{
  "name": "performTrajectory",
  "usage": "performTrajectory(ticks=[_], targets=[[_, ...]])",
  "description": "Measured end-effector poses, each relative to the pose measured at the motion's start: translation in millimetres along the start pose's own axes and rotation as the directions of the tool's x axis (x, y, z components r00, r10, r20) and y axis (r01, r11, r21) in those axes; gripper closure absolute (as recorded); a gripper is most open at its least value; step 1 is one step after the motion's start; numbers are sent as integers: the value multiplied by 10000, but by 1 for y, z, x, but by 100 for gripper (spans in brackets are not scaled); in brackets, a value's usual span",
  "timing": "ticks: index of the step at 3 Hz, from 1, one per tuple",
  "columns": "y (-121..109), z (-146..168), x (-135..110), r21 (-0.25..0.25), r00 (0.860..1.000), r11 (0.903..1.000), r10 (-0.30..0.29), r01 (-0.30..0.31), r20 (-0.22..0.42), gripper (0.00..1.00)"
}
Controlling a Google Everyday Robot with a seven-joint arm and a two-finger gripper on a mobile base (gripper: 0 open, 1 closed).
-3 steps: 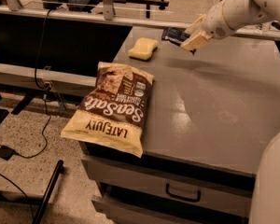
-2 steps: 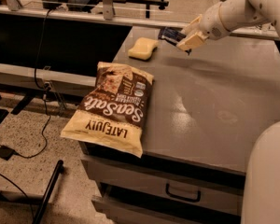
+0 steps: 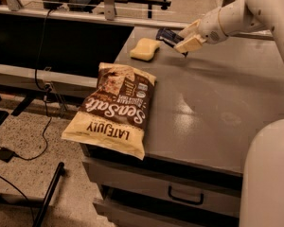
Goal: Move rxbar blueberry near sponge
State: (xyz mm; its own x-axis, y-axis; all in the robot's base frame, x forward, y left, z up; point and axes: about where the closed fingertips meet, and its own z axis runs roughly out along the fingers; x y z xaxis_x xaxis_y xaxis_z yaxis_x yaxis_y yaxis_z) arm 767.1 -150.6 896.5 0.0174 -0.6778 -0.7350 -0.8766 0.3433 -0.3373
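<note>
The rxbar blueberry [image 3: 166, 35] is a small dark navy bar loose in my gripper [image 3: 183, 38], jutting out to the left of the cream fingers just above the grey table [image 3: 213, 98]. The gripper is opening to release the bar at the table's far side. The sponge [image 3: 145, 48], a pale yellow block, lies on the table a little left of and below the bar, close to the far left corner. Bar and sponge are apart by a small gap.
A large brown-and-cream "Sea Salt" chip bag [image 3: 112, 108] lies at the table's left edge, overhanging it. My arm [image 3: 246, 13] comes in from the upper right. A drawer [image 3: 180, 193] sits under the tabletop. Cables lie on the floor at left.
My gripper has moved a little to the left and down with the bar, closer to the sponge. The sponge and chip bag have not moved.
</note>
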Motion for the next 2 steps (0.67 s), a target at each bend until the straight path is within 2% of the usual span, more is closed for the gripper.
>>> performTrajectory(ticks=[1, 2], targets=[[2, 5, 0, -79, 10000, 10000, 4, -4, 7, 4], [2, 7, 0, -109, 10000, 9999, 6, -6, 11, 0]])
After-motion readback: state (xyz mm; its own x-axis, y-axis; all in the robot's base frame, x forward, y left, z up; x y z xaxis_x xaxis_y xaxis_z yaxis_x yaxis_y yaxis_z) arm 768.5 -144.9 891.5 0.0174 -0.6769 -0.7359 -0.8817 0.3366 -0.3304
